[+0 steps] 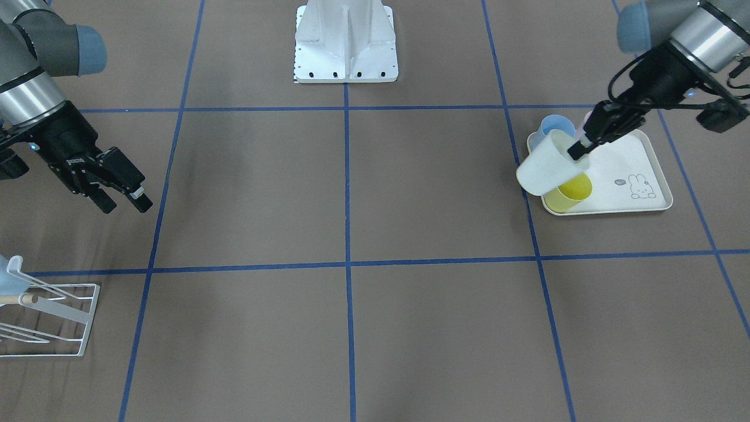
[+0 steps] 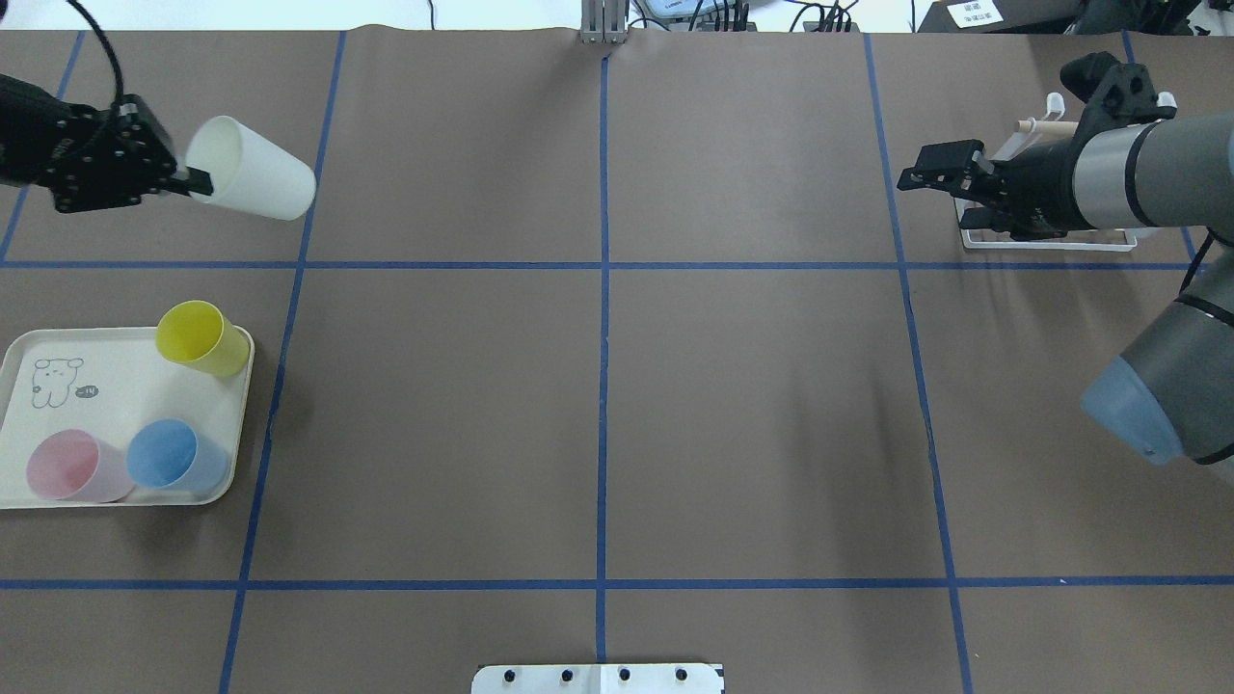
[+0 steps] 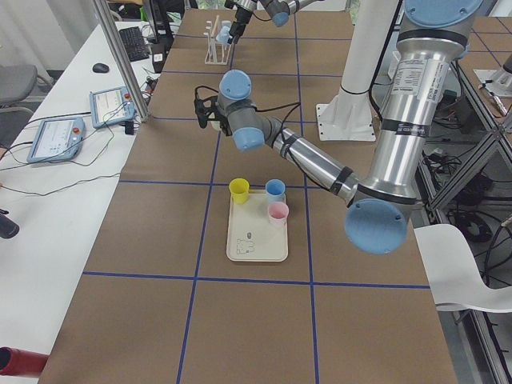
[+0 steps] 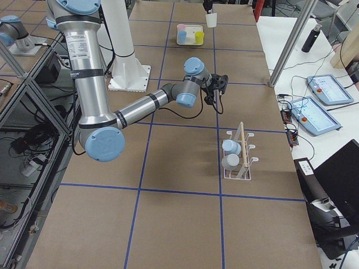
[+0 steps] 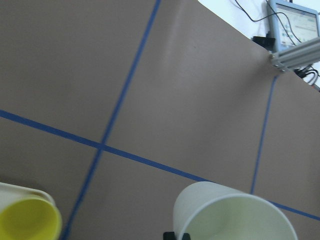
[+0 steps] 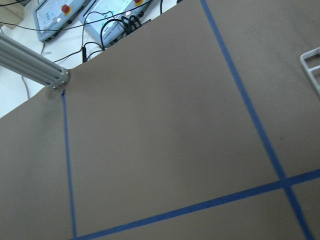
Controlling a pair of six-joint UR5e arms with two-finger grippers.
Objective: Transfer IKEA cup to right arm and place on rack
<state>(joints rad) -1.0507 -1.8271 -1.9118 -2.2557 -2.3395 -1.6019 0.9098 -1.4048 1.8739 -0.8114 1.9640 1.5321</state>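
The left gripper (image 2: 188, 179) clamps the white IKEA cup (image 2: 253, 181) by its rim, tipped sideways clear of the rabbit-print tray (image 2: 106, 405) for handover. The right gripper (image 1: 125, 205) moves near the rack (image 4: 241, 151), fingers apart.

This is a robot lab. A big brown paper-covered worktop (image 2: 752, 405) is marked into squares with blue tape lines (image 2: 603, 386). Tall grey robot arms with blue caps (image 3: 408, 104) stand at the worktop. Beside the worktop, a long white side table (image 3: 40, 240) holds grey control tablets with red buttons (image 3: 56, 138) and black cables (image 3: 48, 188).
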